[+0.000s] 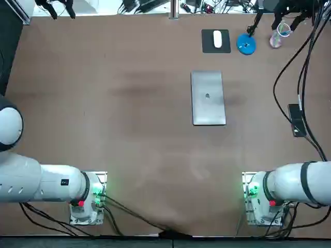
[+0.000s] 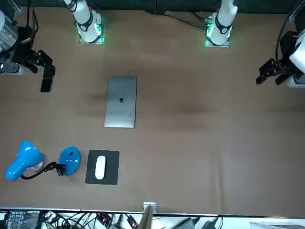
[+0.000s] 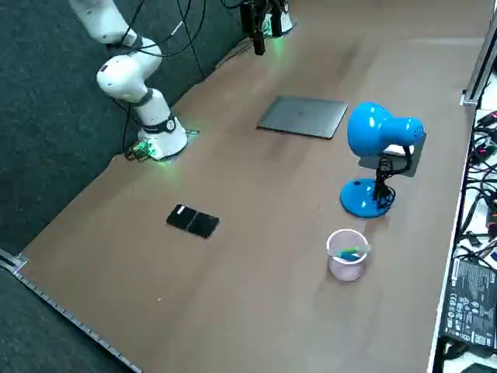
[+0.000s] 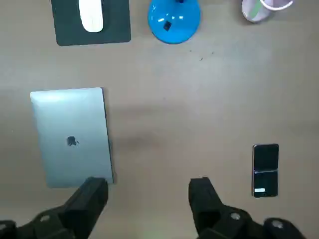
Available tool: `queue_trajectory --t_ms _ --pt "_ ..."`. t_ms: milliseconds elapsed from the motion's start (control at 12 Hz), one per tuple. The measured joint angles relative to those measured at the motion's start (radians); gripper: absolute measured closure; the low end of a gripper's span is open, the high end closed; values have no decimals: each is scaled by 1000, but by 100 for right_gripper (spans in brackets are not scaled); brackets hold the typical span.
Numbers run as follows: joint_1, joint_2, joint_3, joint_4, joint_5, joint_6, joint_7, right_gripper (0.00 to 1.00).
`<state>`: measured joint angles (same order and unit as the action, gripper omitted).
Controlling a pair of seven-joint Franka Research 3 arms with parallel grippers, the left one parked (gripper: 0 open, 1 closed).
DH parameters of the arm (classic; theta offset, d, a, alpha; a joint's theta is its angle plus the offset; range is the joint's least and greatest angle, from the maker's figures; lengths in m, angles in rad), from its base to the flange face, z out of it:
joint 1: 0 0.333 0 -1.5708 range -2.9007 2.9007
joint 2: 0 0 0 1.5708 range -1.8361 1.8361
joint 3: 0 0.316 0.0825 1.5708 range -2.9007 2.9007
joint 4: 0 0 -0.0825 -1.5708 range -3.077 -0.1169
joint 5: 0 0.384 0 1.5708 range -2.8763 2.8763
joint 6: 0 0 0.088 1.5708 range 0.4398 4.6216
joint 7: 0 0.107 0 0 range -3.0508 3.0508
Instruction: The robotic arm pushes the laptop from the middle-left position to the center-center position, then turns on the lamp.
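Fingers spread wide, laptop off to one side, push not yet begun

The right gripper (image 4: 148, 182) hangs above the brown desk (image 2: 200, 143) at the left edge of the front view, its fingers wide apart and holding nothing. The closed silver laptop (image 2: 121, 101) lies flat, left of centre in that frame, to the gripper's own left and well apart from it. Its long axis runs up and down the frame, so a long edge faces the fingers. The blue desk lamp (image 2: 25, 161) stands in the lower left corner, near a white mouse (image 2: 100, 168) on a black pad (image 2: 112, 175).
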<state>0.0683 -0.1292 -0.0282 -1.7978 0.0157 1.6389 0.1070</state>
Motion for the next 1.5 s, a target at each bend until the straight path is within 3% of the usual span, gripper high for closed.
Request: queue_trajectory --t_ms 1500 --pt "50 47 23 31 1 0 100 0"
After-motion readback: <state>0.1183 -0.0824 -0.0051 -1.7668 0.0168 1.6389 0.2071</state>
